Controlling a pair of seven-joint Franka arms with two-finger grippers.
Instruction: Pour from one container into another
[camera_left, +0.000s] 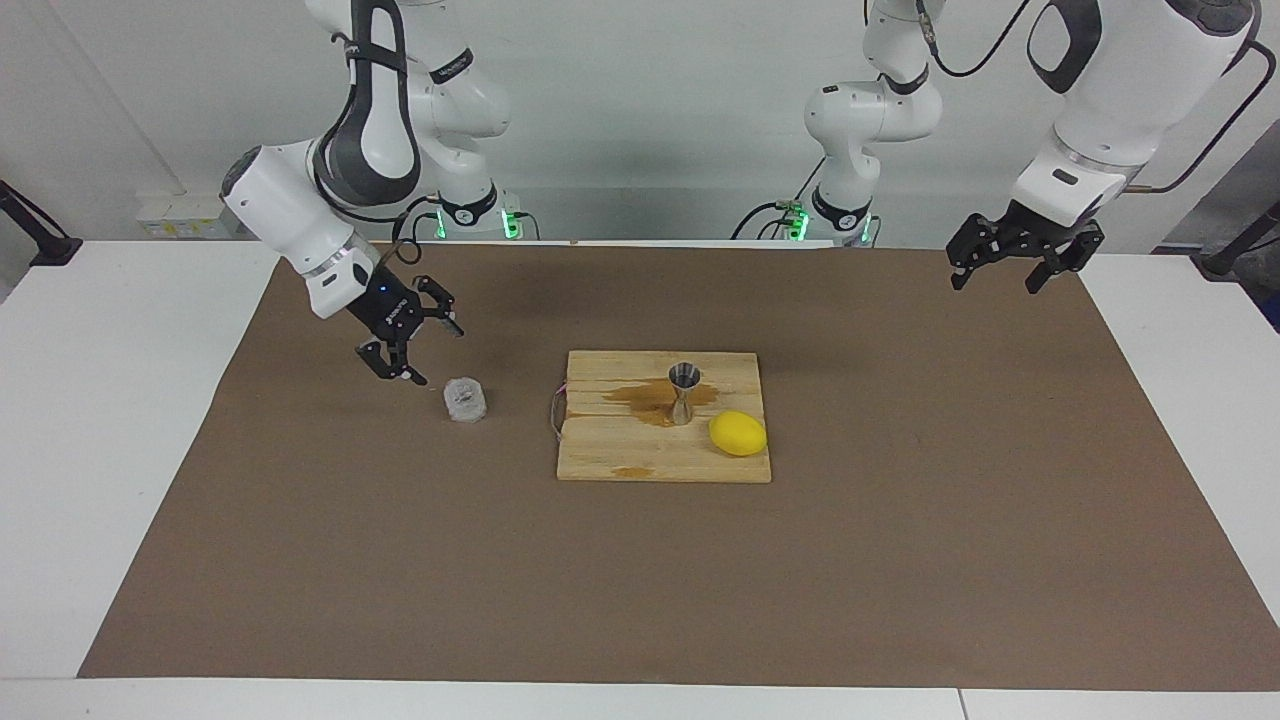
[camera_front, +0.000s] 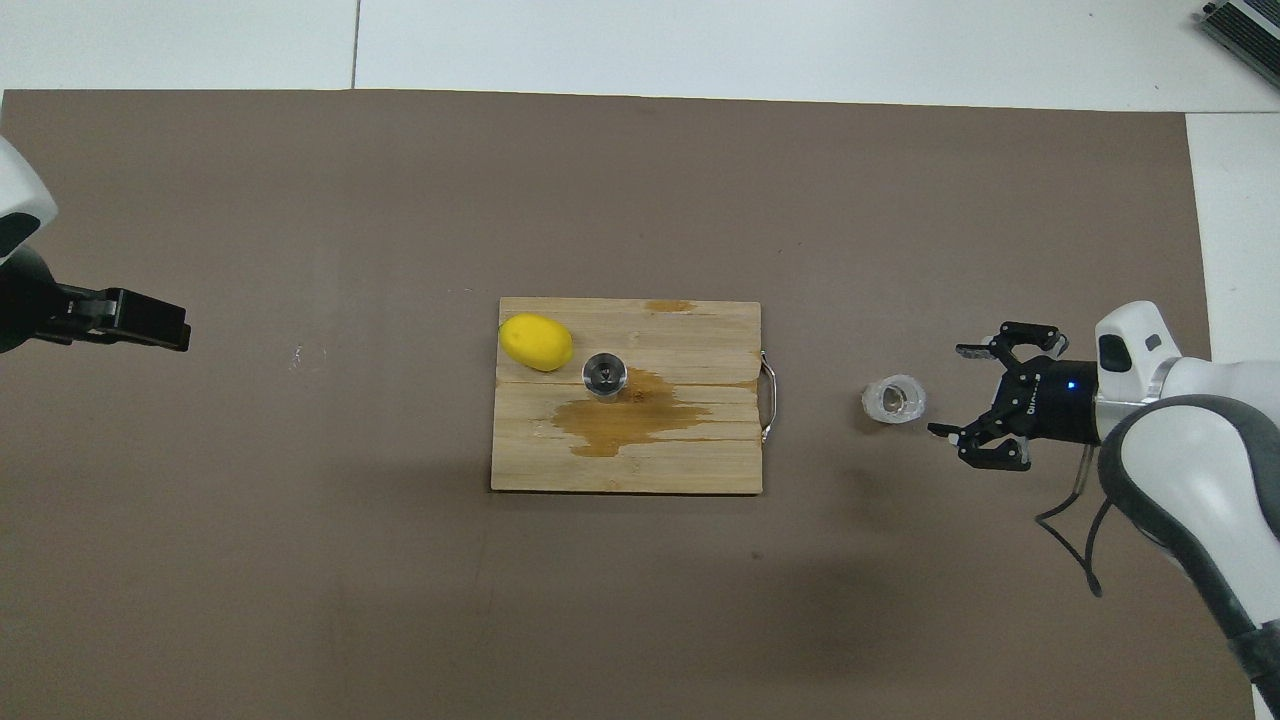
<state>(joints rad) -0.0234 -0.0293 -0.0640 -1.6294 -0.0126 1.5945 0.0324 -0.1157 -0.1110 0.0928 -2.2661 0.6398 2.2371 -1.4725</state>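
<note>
White lettering on black body of right gripper (camera_left: 427, 345), too small to read. No other text, label, number visible.

I am holding my right end effector (camera_left: 420, 340) low over the worktop toward the right arm's end, wrist angled steeply down and sideways, its fingers (camera_front: 980, 351) spread wide. I am keeping my left end effector (camera_left: 1022, 266) waiting, raised at the left arm's end, fingers parted.

My table (camera_left: 130, 420) w/ brown mat (camera_left: 900, 560); on mat: glass (camera_left: 465, 399) standing beside wood board (camera_left: 640, 455), apart.
</note>
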